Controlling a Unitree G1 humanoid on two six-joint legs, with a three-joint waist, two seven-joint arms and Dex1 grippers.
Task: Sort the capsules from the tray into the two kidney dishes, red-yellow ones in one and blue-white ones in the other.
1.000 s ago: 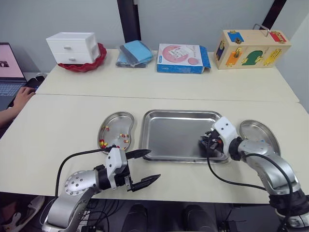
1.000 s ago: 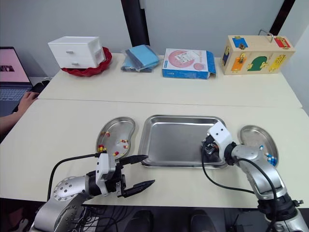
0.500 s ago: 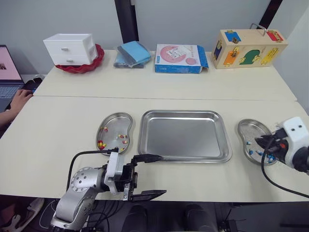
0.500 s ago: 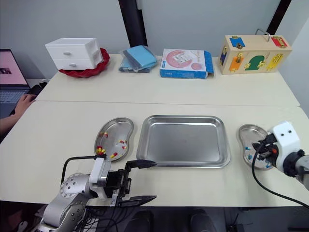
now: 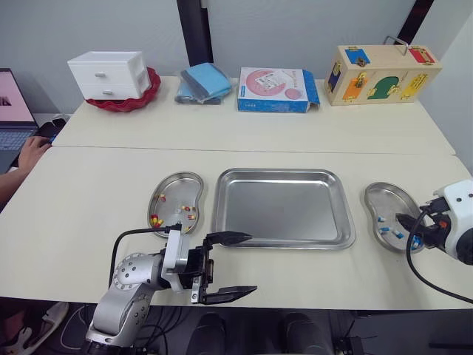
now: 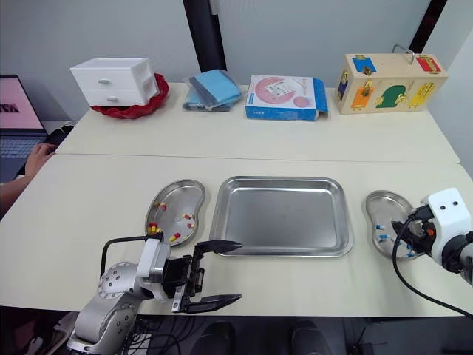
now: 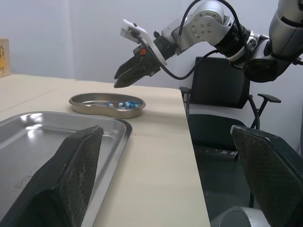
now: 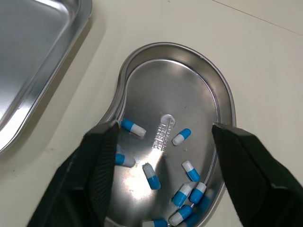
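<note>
Starting at our left: the left kidney dish (image 5: 174, 194) is sitting just beside the tray's left edge, holding a handful of red-yellow capsules (image 5: 157, 220), most lying toward its near end. We aren't spotting any blue-white ones mixed in, tho they're small.

Our left gripper (image 5: 250, 263) is hanging at the table's near edge, in front of the tray's left corner. Its fingers are spread wide w/ nothing between them. It isn't touching the tray or either dish.

The tray (image 5: 281, 207) in the middle is looking bare: plain steel across the floor, no capsule that we can make out. One finger of the left gripper is covering a bit of the near rim, so we're not ruling out a stray there.

On the right, the right kidney dish (image 5: 388, 198) is standing apart from the tray, w/ a good number of blue-white capsules (image 8: 151, 176) lying in it, bunched toward the near end. No red-yellow among them.

Our right gripper (image 8: 165, 127) is hovering over that dish, fingers apart and empty.

We're judging the sort as done or v. nearly: both colours are lying in separate dishes, approx nothing left to pick
</note>
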